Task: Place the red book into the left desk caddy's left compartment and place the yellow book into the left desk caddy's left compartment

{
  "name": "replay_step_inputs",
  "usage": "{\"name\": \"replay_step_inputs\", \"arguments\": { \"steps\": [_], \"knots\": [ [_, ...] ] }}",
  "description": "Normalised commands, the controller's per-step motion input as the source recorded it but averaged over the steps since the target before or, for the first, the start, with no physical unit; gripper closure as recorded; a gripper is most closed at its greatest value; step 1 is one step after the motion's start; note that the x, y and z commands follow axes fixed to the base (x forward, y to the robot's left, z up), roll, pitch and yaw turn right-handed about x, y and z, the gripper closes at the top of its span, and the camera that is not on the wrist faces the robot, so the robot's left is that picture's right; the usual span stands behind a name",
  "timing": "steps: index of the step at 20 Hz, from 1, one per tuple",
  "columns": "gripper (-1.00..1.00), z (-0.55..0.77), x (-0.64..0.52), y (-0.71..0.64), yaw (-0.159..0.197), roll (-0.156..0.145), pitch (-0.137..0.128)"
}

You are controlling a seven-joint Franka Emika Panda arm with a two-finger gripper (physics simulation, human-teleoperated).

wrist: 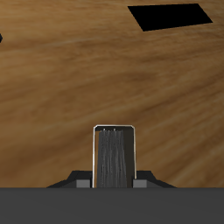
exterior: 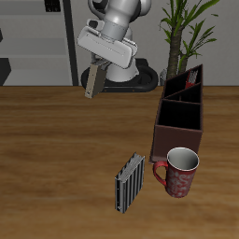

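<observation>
- High above the table (exterior: 56, 140), the gripper (exterior: 91, 86) is clasping the yellow book (exterior: 91, 82) between its fingers.
- Farther back, the red book (exterior: 189, 78) is standing in the caddy (exterior: 182, 126).
- Beside the caddy, a mug (exterior: 178, 172) and a striped book (exterior: 128, 182) are resting.

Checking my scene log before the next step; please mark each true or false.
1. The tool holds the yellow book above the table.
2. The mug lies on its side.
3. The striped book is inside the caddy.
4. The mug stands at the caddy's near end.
1. True: the tool grips the yellow book clear of the table.
2. False: the mug stands upright.
3. False: the striped book is on the table beside the mug, outside the caddy.
4. True.
</observation>
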Motion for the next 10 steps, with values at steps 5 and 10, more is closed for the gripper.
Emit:
{"name": "replay_step_inputs", "arguments": {
  "steps": [5,10],
  "knots": [
    [1.0,-0.14,-0.32,0.45,-0.005,0.025,0.033],
    [1.0,-0.16,-0.25,0.34,0.008,-0.002,0.022]
  ]
}}
